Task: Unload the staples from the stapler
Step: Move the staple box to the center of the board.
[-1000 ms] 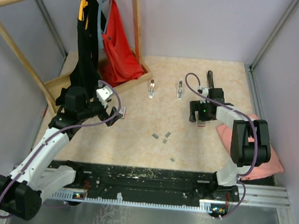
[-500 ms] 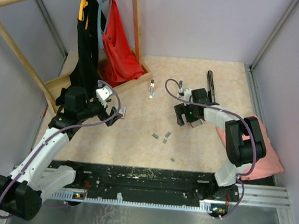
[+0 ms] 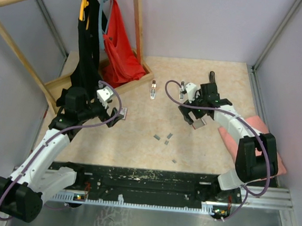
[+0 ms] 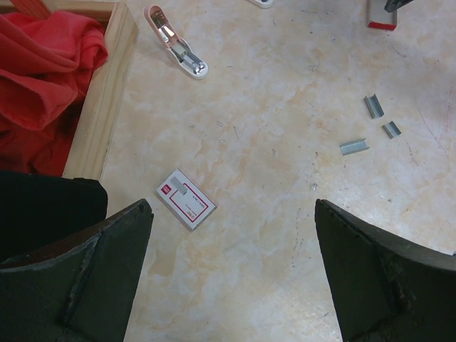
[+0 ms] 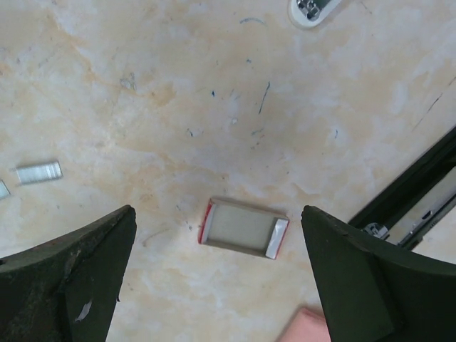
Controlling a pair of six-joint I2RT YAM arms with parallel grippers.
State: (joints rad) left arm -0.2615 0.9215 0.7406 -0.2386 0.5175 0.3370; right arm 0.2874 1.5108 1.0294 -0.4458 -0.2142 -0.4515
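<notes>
Both pairs of jaws stand wide apart and hold nothing, the right jaws over a small open box, evidently because the stapler at the table's 2 o'clock appears already emptied, its staples lying loose toward 6 o'clock.

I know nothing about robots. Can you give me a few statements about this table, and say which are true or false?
1. Both the left gripper and the right gripper are open and empty. True.
2. The staples are pinched in the right gripper. False: they lie loose on the table.
3. A small red-and-white box lies under the right gripper. True.
4. The stapler lies beside the left gripper. False: it lies at the far side, next to the right gripper.
</notes>
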